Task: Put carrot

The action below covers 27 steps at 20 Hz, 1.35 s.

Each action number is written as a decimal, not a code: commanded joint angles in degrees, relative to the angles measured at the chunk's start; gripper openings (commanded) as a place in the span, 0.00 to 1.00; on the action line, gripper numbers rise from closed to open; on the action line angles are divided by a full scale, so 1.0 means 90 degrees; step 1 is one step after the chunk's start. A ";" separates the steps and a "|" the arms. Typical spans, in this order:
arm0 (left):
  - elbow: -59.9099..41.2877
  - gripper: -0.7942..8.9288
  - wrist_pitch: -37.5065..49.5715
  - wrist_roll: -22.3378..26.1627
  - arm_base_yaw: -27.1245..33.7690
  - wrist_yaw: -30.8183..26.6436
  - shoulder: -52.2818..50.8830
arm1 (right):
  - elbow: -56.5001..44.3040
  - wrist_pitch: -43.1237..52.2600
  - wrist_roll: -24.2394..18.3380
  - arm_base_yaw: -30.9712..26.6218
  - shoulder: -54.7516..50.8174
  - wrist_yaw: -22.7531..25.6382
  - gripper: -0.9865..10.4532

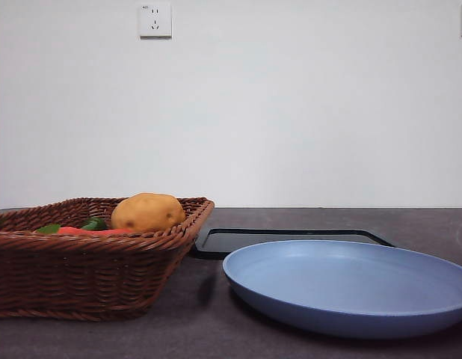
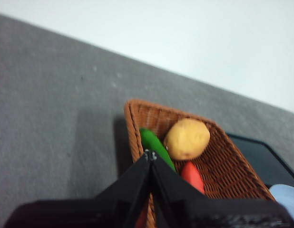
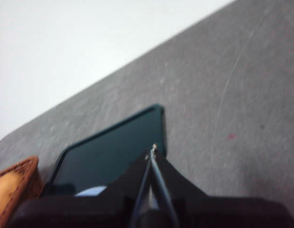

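Inside basket [image 1: 89,280] carrot [image 2: 192,176] is lying beside potato [image 2: 187,138]; left gripper [image 2: 150,154] is still back from basket, jaws closed, empty. Should open wide & grip mid-body, avoiding potato; right gripper [image 3: 153,148] closed, waiting

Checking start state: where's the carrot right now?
The carrot lies in the wicker basket at the left of the front view, beside the potato, with neither pincer touching it.

A potato [image 1: 147,212] sits in the wicker basket [image 1: 81,277], a blue plate [image 1: 350,288] beside it, a dark tray [image 1: 291,239] just behind, wall socket [image 1: 155,20] above.
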 commanded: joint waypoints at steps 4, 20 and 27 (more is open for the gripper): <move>0.0716 0.09 0.0022 -0.0041 0.0015 0.0175 0.0918 | 0.0886 -0.0619 -0.0036 0.0010 0.0799 -0.0027 0.09; 0.3708 0.09 -0.1501 0.1700 -0.0087 0.1600 0.5328 | 0.3028 -0.2028 -0.1265 0.0010 0.4376 -0.1324 0.09; 0.4605 0.16 -0.2276 0.2312 -0.0549 0.1705 0.6312 | 0.3033 -0.2018 -0.1370 0.0017 0.5984 -0.2028 0.22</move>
